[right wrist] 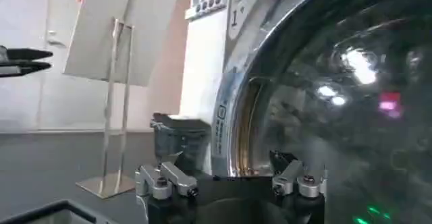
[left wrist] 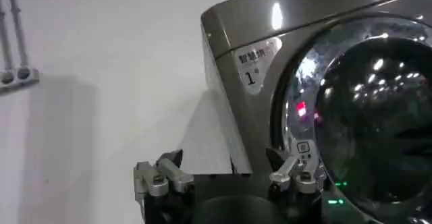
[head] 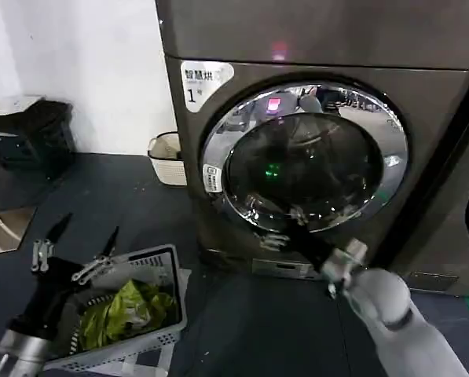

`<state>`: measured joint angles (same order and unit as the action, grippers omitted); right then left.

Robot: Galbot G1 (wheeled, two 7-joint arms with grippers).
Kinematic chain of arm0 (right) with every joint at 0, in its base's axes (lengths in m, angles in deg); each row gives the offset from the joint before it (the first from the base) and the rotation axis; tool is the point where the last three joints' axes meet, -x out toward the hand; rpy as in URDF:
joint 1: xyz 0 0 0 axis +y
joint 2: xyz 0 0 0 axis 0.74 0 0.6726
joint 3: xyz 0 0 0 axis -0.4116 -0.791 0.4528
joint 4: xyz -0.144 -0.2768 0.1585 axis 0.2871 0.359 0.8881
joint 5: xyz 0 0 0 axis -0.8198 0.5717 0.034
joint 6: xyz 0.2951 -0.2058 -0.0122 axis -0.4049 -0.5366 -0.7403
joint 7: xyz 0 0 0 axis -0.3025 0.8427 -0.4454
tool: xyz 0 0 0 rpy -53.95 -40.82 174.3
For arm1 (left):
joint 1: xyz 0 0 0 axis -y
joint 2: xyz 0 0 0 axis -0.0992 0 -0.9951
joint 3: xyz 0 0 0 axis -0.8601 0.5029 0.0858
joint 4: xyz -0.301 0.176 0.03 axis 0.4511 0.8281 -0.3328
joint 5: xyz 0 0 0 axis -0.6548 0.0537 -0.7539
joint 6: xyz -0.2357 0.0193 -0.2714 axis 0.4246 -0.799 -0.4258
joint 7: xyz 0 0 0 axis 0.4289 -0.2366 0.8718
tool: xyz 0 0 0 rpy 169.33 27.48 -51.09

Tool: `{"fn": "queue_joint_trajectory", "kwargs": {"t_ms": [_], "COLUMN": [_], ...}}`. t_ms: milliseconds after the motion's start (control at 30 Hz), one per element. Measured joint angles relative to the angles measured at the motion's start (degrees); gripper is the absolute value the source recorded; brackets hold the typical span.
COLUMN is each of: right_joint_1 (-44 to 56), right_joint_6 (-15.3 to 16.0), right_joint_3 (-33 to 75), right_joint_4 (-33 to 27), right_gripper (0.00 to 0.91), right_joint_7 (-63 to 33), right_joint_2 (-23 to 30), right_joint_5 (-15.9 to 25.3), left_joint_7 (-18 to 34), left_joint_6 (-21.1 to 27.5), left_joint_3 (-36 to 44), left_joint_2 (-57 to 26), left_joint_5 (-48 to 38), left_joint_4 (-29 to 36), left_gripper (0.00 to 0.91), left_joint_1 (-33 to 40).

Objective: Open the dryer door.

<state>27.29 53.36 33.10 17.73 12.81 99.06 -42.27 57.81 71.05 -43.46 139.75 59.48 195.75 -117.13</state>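
Right tool (head: 297,214), fingers spread and gripping nothing, sits at the dryer door (head: 305,153) lower rim, centre frame; left tool (head: 75,245), also spread, idles lower left.

Surface: dark grey floor (head: 108,196), running up to a white wall.
Machine: the big dark grey-brown metallic front-loading dryer (head: 218,181) stands on the floor, right of centre in the head view.
Beside it: a small cream basket (head: 165,159) sits on the floor, just left of the dryer.
Foreground: a pale grey plastic laundry basket (head: 157,263) holding green cloth.
Far left: a black bin (head: 34,137) near the wall.
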Motion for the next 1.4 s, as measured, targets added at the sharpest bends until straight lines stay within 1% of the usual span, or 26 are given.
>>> {"fn": "queue_joint_trajectory", "kwargs": {"t_ms": [133, 433, 533, 733, 900, 1000, 1133, 1233, 1333, 1400], "right_joint_1": [-4.6, -11.6, -13.4, -15.3, -16.4, -16.5, -16.1, -15.3, -14.4, -13.8], "right_joint_6": [-0.2, -0.3, -0.3, 0.7, 0.3, -0.4, -0.8, -1.2, -1.6, -1.4], "right_joint_3": [-3.4, -7.6, -8.8, -10.2, -10.1, -10.3, -10.4, -10.6, -10.7, -10.4], "right_joint_4": [-4.4, -10.5, -12.3, -14.9, -16.9, -17.5, -17.2, -16.3, -15.2, -14.3], "right_gripper": [0.907, 0.907, 0.907, 0.907, 0.907, 0.907, 0.907, 0.907, 0.907, 0.907], "right_joint_7": [0.0, 0.3, 0.7, 1.4, 5.2, 7.9, 11.5, 14.9, 18.5, 21.4], "right_joint_2": [1.7, 4.9, 5.9, 7.7, 7.9, 7.4, 6.2, 5.1, 3.7, 2.6], "right_joint_5": [0.0, 0.0, -0.1, -2.4, -2.6, -2.9, -3.0, -3.4, -5.3, -5.4], "left_joint_7": [-0.4, -0.7, -0.9, -1.1, 1.0, 2.7, 2.9, 1.5, 0.7, 0.5], "left_joint_6": [0.0, -0.1, 0.1, 0.9, 1.4, 2.5, 3.2, 2.8, 1.2, 0.4], "left_joint_3": [-0.3, -0.2, -0.2, -0.2, -0.2, -0.2, 0.0, -0.1, 0.2, 0.5], "left_joint_2": [0.0, 0.5, 0.5, 0.6, -0.3, -0.9, -1.9, -3.3, -5.3, -6.7], "left_joint_5": [0.7, 2.2, 2.6, 3.3, 2.7, 2.5, 3.3, -0.6, -3.9, -5.5], "left_joint_4": [-0.1, 0.0, 0.0, 0.1, -0.2, -0.4, -1.5, -3.0, -5.6, -7.4], "left_gripper": [0.907, 0.907, 0.907, 0.907, 0.907, 0.907, 0.907, 0.907, 0.907, 0.907], "left_joint_1": [-0.1, -0.4, -0.4, -0.1, 0.2, 0.7, 1.8, 2.9, 4.2, 4.9]}}
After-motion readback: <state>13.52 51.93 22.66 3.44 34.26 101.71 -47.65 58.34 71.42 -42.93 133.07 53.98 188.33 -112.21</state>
